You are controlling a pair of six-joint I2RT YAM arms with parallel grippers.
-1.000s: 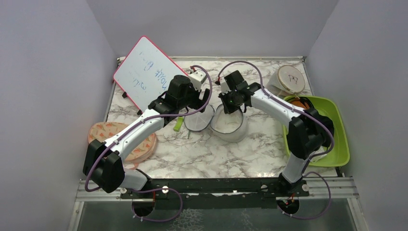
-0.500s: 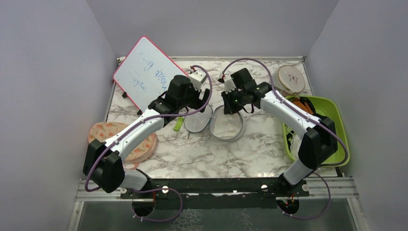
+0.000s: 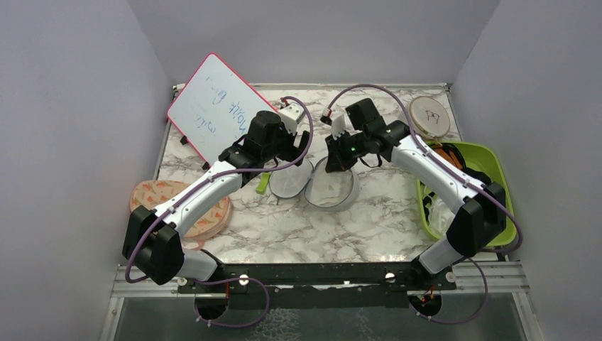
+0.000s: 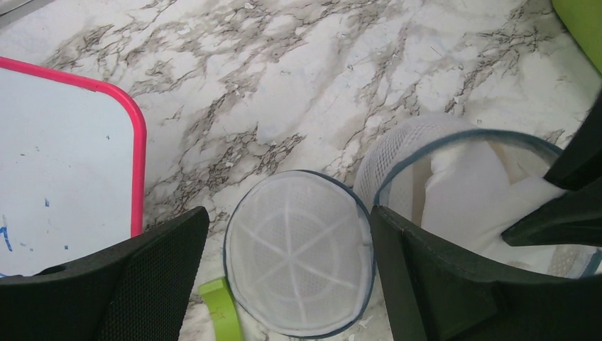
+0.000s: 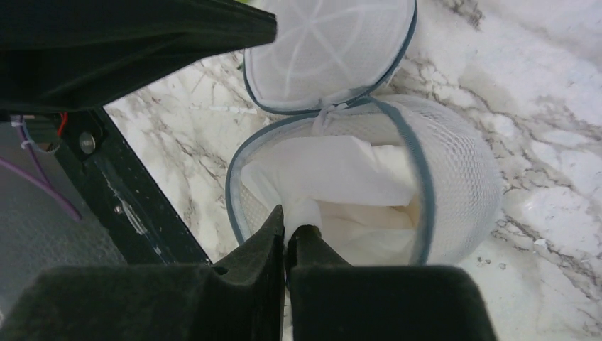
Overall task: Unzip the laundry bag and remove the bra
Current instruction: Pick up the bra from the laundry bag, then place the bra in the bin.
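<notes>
The laundry bag (image 3: 331,190) lies unzipped mid-table, its lid (image 3: 289,181) folded flat to the left. The white bra (image 5: 341,177) sits bunched inside the mesh base (image 5: 461,177). My right gripper (image 5: 286,226) is inside the base at its far rim, shut on a fold of the bra; it shows from above (image 3: 338,162). My left gripper (image 4: 287,217) is open and empty, hovering over the lid (image 4: 298,263) with a finger on each side. The bra also shows in the left wrist view (image 4: 468,192).
A pink-rimmed whiteboard (image 3: 216,106) leans at the back left. A beige-topped case marked P7 (image 3: 429,117) stands back right, above a green bin (image 3: 497,213) of clothes. A round patterned item (image 3: 181,206) lies left. A green clip (image 3: 263,183) lies by the lid.
My right arm's elbow has swung out to the right and its wrist has turned over the bag. The bag base has shifted slightly left. My left arm has not moved.
</notes>
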